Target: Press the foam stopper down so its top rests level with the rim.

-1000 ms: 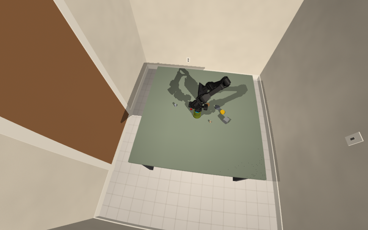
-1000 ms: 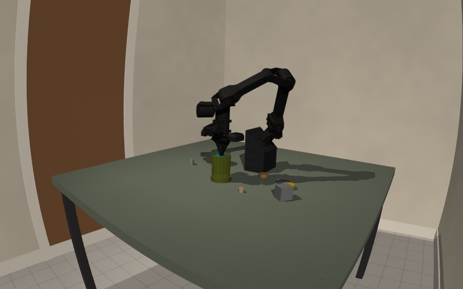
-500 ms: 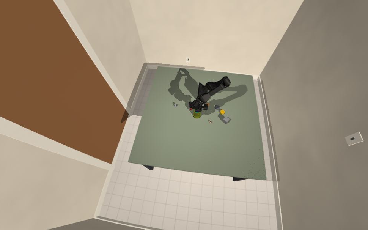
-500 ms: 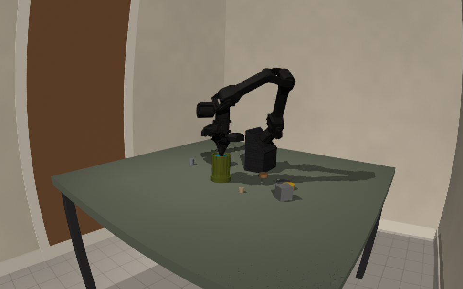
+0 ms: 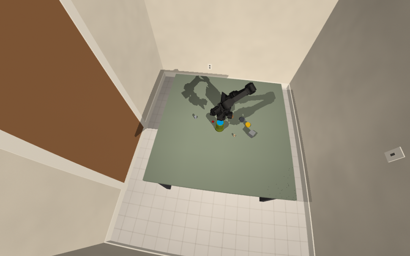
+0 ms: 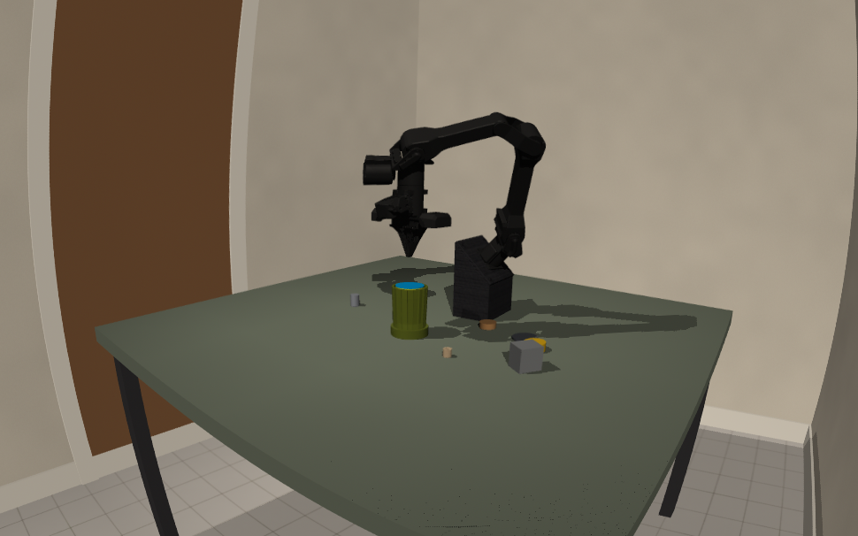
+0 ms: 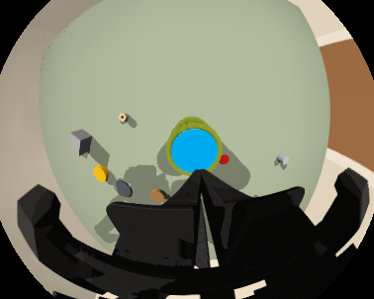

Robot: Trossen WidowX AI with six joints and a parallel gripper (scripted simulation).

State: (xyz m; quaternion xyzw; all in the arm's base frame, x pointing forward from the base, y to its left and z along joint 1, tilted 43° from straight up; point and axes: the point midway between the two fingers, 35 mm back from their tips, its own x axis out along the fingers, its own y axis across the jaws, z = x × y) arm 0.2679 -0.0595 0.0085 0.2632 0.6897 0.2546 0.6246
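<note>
Checking seating | gripper [image 6: 409, 251] pinched closed on nothing, hanging above the jar [image 6: 409, 312] | foam stopper [image 6: 409, 286] looks about rim-level | judge height from side; re-press only gently, dead-centre.

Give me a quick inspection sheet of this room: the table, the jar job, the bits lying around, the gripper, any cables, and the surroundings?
Surface: green table on dark legs.
Job's things: olive jar upright; blue foam stopper about level with the rim, nothing resting on it.
Clutter: grey cube, yellow disc, dark disc, brown disc, tan spool, small grey cylinder, red dot beside the jar.
Gripper: gripper shut, holding nothing, hanging above the stopper with a gap.
Cables: nothing seen.
Surroundings: beige walls, brown door panel, tiled floor, wall outlet.
</note>
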